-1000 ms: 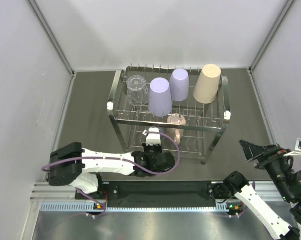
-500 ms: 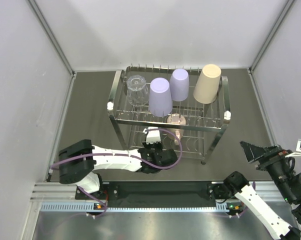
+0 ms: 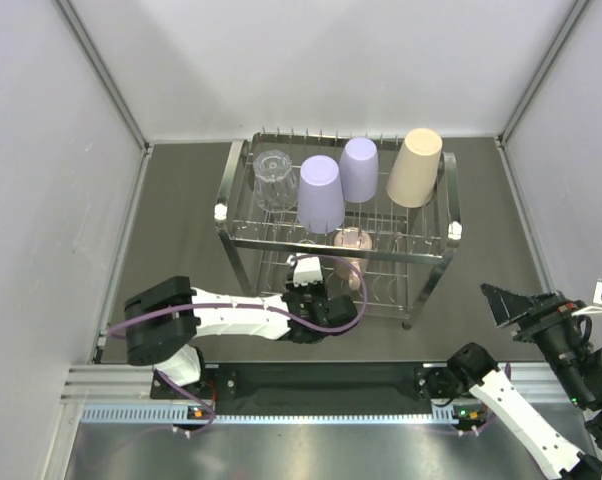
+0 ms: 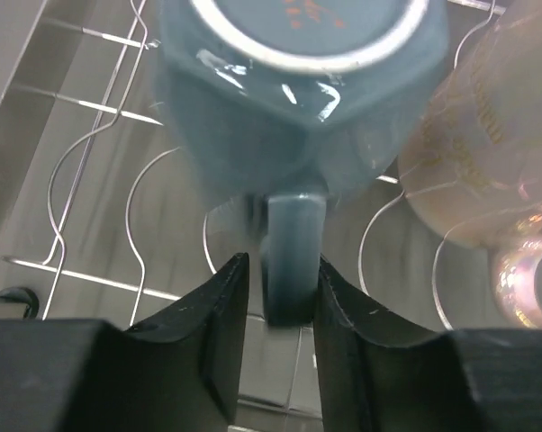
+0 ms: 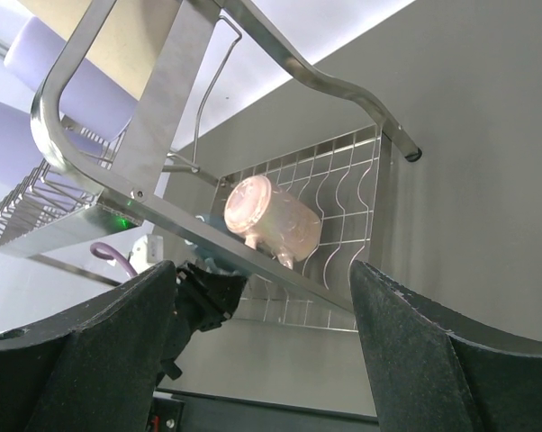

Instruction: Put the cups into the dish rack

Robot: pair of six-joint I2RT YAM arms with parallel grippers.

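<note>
The chrome dish rack [image 3: 231, 172] stands mid-table. Its upper tier holds a clear glass [image 3: 273, 178], two lavender tumblers [image 3: 321, 195] [image 3: 359, 168] and a beige tumbler [image 3: 416, 167], all upside down. A pink mug [image 3: 351, 245] stands upside down in the lower tier and also shows in the left wrist view [image 4: 496, 162] and the right wrist view [image 5: 271, 220]. My left gripper [image 4: 283, 263] reaches into the lower tier [image 3: 309, 285], opening around the handle of the teal mug [image 4: 298, 99], left of the pink mug. My right gripper [image 5: 262, 351] is open and empty, off to the rack's right [image 3: 501, 300].
The lower tier's wire dividers [image 4: 100, 108] lie under and around the teal mug. The rack's front rail [image 5: 208, 229] crosses just above my left gripper. Grey walls close in the table on three sides. A black rail with the arm bases runs along the near edge [image 3: 321, 380].
My left arm's elbow has swung right and the gripper has pushed a little deeper into the lower tier with the teal mug. The right arm has not moved.
</note>
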